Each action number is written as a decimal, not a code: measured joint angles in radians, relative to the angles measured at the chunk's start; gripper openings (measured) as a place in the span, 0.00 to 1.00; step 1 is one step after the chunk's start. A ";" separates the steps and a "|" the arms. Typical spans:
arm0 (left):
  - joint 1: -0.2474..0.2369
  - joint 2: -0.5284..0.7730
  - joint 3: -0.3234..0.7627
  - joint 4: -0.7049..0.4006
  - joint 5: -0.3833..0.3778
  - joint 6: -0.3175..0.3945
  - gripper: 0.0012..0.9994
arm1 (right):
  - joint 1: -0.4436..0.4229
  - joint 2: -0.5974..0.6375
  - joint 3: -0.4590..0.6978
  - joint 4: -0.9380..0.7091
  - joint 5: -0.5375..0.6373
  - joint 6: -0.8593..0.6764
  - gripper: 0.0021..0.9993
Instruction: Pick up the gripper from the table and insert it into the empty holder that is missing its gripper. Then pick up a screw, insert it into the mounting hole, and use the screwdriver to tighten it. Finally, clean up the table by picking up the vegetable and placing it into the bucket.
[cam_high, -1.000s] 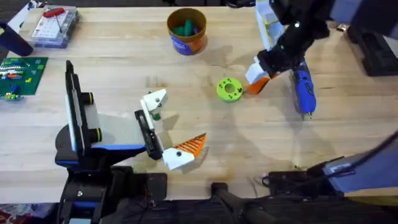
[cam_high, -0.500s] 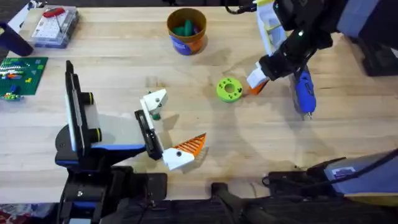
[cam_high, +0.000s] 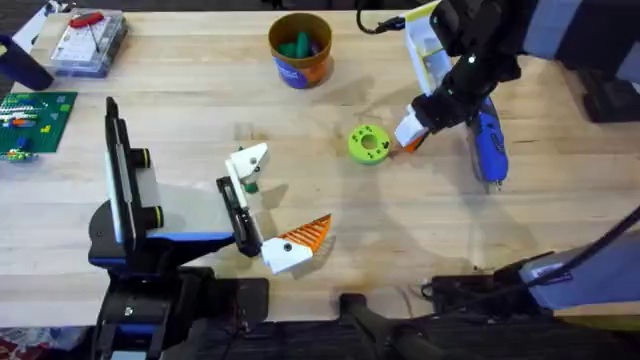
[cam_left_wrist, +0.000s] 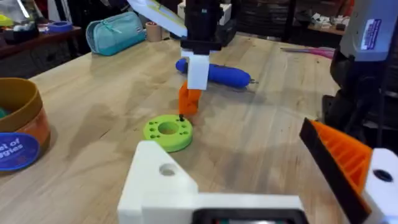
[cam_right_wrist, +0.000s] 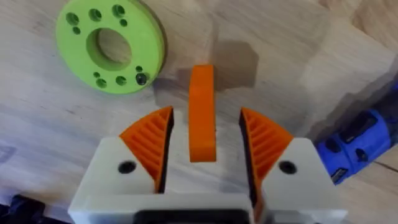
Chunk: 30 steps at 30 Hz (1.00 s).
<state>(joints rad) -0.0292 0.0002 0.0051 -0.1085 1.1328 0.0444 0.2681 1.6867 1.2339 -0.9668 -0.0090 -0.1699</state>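
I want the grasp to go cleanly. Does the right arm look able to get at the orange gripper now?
Probably yes: the right gripper straddles the gripper with open fingers, and the lime-green screw ring and the screwdriver lie clear to either side.

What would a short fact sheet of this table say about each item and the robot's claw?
right claw: down at the table, around the gripper
gripper: orange, beside the screw ring
screw ring: lime-green, flat on the table
bucket: at the far side, something green inside
holder: white bracket, empty
screwdriver: blue, lying by the right claw
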 joint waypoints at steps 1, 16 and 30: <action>0.000 0.000 0.000 0.000 0.000 0.000 0.99 | 0.000 0.000 0.000 0.000 0.000 -0.002 0.58; 0.000 0.000 0.000 0.000 0.000 0.000 0.99 | 0.000 0.000 0.000 0.016 0.000 -0.011 0.01; 0.000 0.000 0.000 0.000 0.000 0.000 0.99 | 0.000 -0.107 0.141 -0.143 -0.007 0.044 0.01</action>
<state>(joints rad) -0.0292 0.0002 0.0051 -0.1085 1.1328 0.0444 0.2684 1.5792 1.3753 -1.1102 -0.0162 -0.1258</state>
